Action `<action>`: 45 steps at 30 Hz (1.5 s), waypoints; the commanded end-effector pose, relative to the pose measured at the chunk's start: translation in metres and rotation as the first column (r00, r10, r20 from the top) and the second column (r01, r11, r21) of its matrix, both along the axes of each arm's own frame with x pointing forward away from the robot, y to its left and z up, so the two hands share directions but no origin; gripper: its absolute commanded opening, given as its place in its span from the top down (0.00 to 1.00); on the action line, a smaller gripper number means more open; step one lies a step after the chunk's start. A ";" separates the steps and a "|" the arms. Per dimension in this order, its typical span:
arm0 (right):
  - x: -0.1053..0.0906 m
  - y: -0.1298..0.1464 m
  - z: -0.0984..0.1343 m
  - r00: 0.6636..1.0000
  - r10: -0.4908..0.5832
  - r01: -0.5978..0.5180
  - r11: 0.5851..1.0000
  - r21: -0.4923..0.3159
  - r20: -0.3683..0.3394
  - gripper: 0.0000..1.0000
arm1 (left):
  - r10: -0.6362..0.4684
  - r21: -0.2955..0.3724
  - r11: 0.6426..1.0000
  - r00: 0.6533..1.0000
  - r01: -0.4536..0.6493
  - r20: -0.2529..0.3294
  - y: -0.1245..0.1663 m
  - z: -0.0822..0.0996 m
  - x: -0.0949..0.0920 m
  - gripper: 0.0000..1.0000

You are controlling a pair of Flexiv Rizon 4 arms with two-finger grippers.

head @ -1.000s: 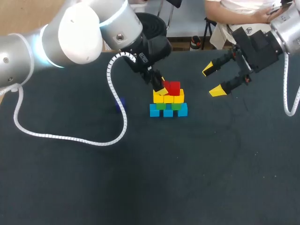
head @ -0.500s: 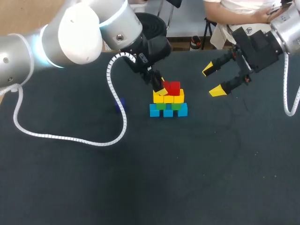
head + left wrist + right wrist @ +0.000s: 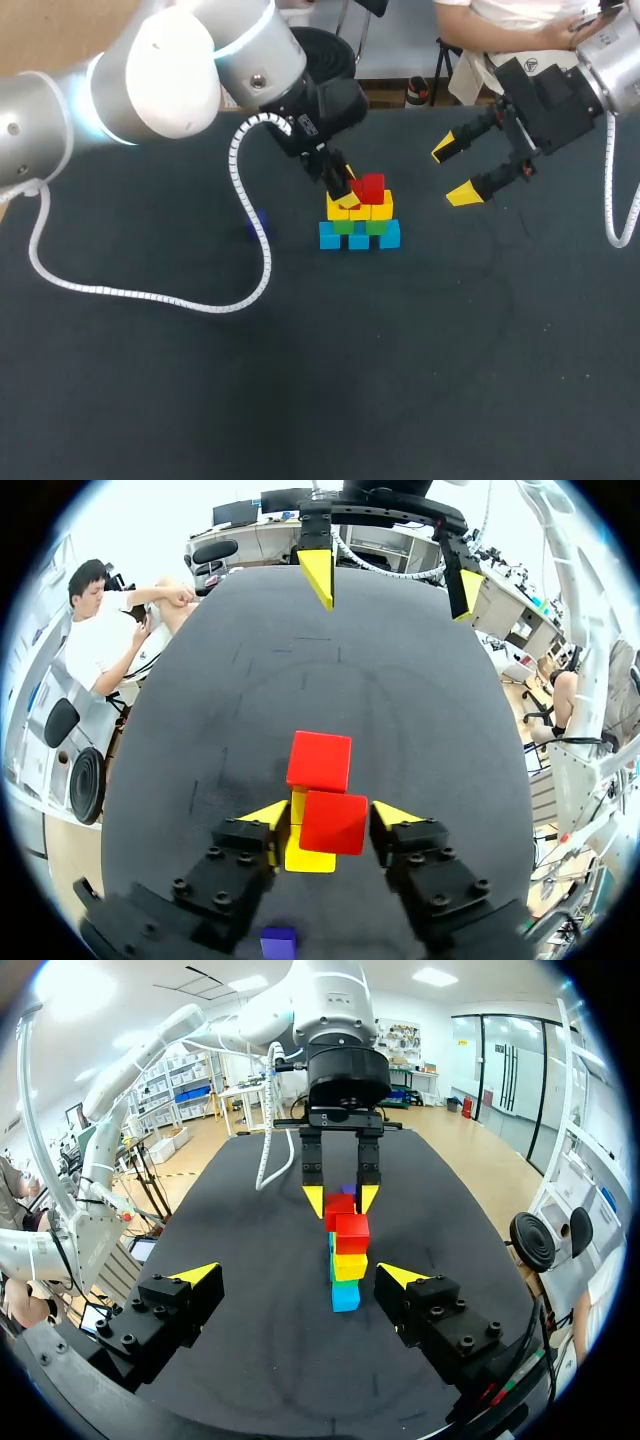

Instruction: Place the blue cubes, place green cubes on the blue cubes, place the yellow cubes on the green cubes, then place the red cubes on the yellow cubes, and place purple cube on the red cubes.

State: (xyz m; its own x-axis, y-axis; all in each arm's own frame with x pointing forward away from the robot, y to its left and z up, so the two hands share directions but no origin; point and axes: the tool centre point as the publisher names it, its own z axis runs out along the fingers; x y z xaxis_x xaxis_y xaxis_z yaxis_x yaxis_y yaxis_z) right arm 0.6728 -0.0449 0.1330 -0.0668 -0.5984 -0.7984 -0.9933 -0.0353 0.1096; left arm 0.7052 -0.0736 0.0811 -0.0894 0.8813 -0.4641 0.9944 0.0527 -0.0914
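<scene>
1. Releases the second red cube (image 3: 333, 823) from the left claw (image 3: 348, 190), with the yellow tips beside two opposite faces, right at the top of the stack (image 3: 358, 222).
2. Sits touching or almost touching the placed red cube (image 3: 373, 188), at its 9 o'clock in the head view, over the yellow cubes (image 3: 360, 211). Cannot tell whether it sits flat on that row yet.
3. Rests, lower down, on green cubes (image 3: 376, 227) and blue cubes (image 3: 329, 236) near the middle of the tabletop (image 3: 300, 380).
4. Looks like the last placement of the red layer, with only the purple cube (image 3: 257, 222) left to go on. Lies on the tabletop at 9 o'clock of the stack, partly behind the left arm's white cable (image 3: 268, 262).
5. Square the just-released cube with its neighbour before drawing away, faces parallel and edges in line.
6. Centre it over the seam between two yellow cubes so it bridges both rather than perching on one.
7. Check that the bottom face bears fully on the yellow row, without pressing hard, since loose cubes below may slide.
8. Avoid shoving toward 3 o'clock, which would likely push the placed red cube off its seat.
9. Spread the fingers slowly and only a little, then lift straight up so neither tip drags a cube along.
10. Leave the right claw (image 3: 453, 172) where it hovers, spread wide and empty, well apart at 3 o'clock of the stack.
</scene>
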 end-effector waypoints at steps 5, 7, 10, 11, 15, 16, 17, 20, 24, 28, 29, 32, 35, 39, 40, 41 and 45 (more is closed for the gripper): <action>-0.001 0.000 0.000 1.000 -0.002 0.002 1.000 0.000 0.002 0.00 | 0.019 -0.005 1.000 1.000 -0.019 0.008 0.001 0.005 0.000 0.00; -0.001 0.000 0.000 1.000 -0.002 0.002 1.000 0.000 0.002 0.00 | 0.026 -0.013 1.000 1.000 -0.026 0.010 0.002 0.007 0.001 0.00; -0.001 0.000 0.000 1.000 -0.002 0.002 1.000 0.000 0.002 0.00 | 0.048 -0.029 0.998 0.999 -0.048 0.010 0.003 0.011 0.000 0.00; -0.001 0.000 0.000 1.000 -0.002 0.002 1.000 0.000 0.002 0.00 | 0.057 -0.036 0.998 0.998 -0.056 0.013 0.004 0.013 -0.001 0.00; -0.001 0.000 0.000 1.000 -0.002 0.002 1.000 0.000 0.002 0.00 | 0.088 -0.068 0.994 0.996 -0.085 0.029 0.011 0.024 -0.002 0.00; -0.001 0.000 0.000 1.000 -0.002 0.002 1.000 0.000 0.002 0.00 | 0.092 -0.071 0.993 0.995 -0.090 0.039 0.011 0.029 -0.007 0.00; -0.001 0.000 0.000 1.000 -0.002 0.002 1.000 0.000 0.002 0.00 | 0.096 -0.075 0.993 0.994 -0.093 0.047 0.012 0.033 -0.010 0.00; -0.001 0.000 0.000 1.000 -0.002 0.002 1.000 0.000 0.002 0.00 | 0.097 -0.076 0.993 0.992 -0.091 0.085 0.013 0.044 -0.018 0.00; -0.001 0.000 0.000 1.000 -0.002 0.002 1.000 0.000 0.002 0.00 | 0.098 -0.082 0.993 0.987 -0.088 0.129 0.013 0.055 -0.032 0.26; -0.001 0.000 0.000 1.000 -0.002 0.002 1.000 0.000 0.002 0.00 | 0.097 -0.079 0.993 0.982 -0.085 0.164 0.014 0.059 -0.047 1.00; -0.001 0.000 0.000 1.000 -0.002 0.002 1.000 0.000 0.002 0.00 | 0.096 -0.071 0.994 0.980 -0.085 0.174 0.014 0.059 -0.052 1.00; -0.001 0.000 0.000 1.000 -0.002 0.002 1.000 0.000 0.002 0.00 | 0.113 -0.065 0.993 0.976 -0.103 0.187 0.015 0.058 -0.063 1.00; -0.001 0.000 0.000 1.000 -0.002 0.002 1.000 0.000 0.002 0.00 | 0.124 -0.054 0.992 0.973 -0.116 0.195 0.014 0.053 -0.074 1.00; -0.001 0.000 0.000 1.000 -0.002 0.002 1.000 0.000 0.002 0.00 | 0.159 -0.046 0.987 0.968 -0.153 0.192 0.013 0.044 -0.079 1.00; -0.001 0.000 0.000 1.000 -0.002 0.002 1.000 0.000 0.002 0.00 | 0.162 -0.046 0.987 0.968 -0.156 0.191 0.013 0.042 -0.078 1.00; -0.001 0.000 0.000 1.000 -0.002 0.002 1.000 0.000 0.002 0.00 | 0.169 -0.046 0.986 0.967 -0.163 0.190 0.012 0.041 -0.078 1.00; -0.001 0.000 0.000 1.000 -0.002 0.002 1.000 0.000 0.002 0.00 | 0.185 -0.028 0.983 0.960 -0.183 0.210 0.009 0.038 -0.077 1.00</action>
State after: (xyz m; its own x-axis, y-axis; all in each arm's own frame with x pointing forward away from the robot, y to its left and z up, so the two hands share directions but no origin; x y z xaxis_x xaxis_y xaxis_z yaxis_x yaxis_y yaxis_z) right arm 0.6728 -0.0449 0.1330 -0.0668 -0.5984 -0.7984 -0.9933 -0.0353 0.1096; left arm 0.6289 -0.0597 0.1198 -0.1447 0.8515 -0.5041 0.9724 0.2166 0.0868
